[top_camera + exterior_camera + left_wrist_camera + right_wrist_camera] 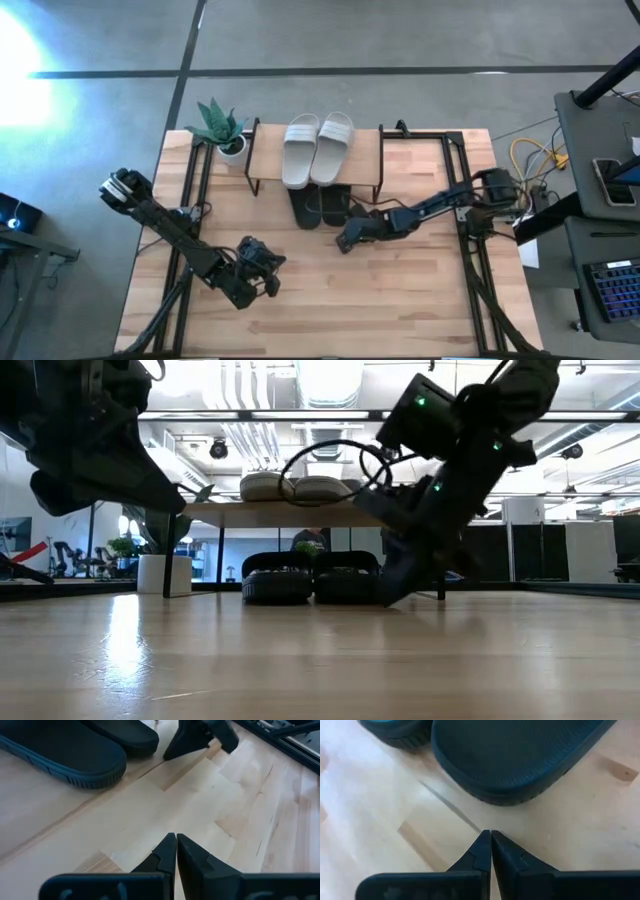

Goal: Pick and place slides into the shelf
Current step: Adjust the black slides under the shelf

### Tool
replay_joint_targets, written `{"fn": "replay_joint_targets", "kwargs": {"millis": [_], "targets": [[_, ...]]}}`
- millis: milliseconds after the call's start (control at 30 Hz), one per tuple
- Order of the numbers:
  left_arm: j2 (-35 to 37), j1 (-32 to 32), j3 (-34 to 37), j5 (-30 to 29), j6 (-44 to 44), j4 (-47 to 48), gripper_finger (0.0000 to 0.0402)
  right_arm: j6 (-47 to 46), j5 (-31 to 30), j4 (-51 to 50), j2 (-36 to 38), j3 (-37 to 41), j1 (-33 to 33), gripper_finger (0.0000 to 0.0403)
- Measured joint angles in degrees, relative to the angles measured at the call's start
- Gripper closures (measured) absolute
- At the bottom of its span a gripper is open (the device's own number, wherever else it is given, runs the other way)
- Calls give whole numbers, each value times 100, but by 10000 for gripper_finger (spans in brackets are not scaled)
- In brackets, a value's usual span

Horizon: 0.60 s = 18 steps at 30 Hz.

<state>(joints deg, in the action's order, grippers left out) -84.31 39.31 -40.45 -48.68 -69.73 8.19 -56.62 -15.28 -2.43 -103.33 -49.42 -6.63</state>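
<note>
Slides: the pale grey-white pair point(317, 148) is seen side by side on top of the shelf point(266, 155), at upper centre of the high view. The black pair point(322, 204) is seen on the counter point(400, 290) beneath the shelf, heels projecting from under the plank's near edge toward frame centre. In the low view the black pair point(312, 576) sits between the shelf's thin black legs, with the pale pair point(295, 487) on the plank above.

Right end effector point(345, 241): positioned just below and right of the black pair in the high view, close to the heel of the right-hand black slide but apart from it. In the right wrist view the fingers point(481, 851) are seen pressed together, nothing between them, tips pointing at the rounded end of one black slide point(520, 755); bare counter shows between tips and sole.

Left end effector point(262, 272): located at lower left of centre in the high view, well apart from the shelf. In the left wrist view its fingers point(167, 849) are together and empty, above bare counter.

A potted plant point(222, 128) is noted at the shelf's left end.
</note>
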Motion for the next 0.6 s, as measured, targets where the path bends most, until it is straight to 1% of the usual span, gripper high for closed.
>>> {"fn": "replay_joint_targets", "kwargs": {"millis": [133,333,433,500,567,600], "targets": [[4,7,-1,17,-3,-5,402,194,-74,-20,-205,-241,2,394],[10,9,-15,36,1,12,402,1187,-626,-62,-321,-891,33,394],[10,9,-15,36,4,16,402,1540,-700,-273,-372,-1165,129,394],[10,9,-15,36,8,17,402,1665,-801,-333,-449,-1342,214,394],[10,9,-15,36,12,20,402,1679,-959,-680,-456,-1409,281,394],[10,9,-15,39,12,23,402,1681,-1054,-699,-507,-1460,309,394]]}}
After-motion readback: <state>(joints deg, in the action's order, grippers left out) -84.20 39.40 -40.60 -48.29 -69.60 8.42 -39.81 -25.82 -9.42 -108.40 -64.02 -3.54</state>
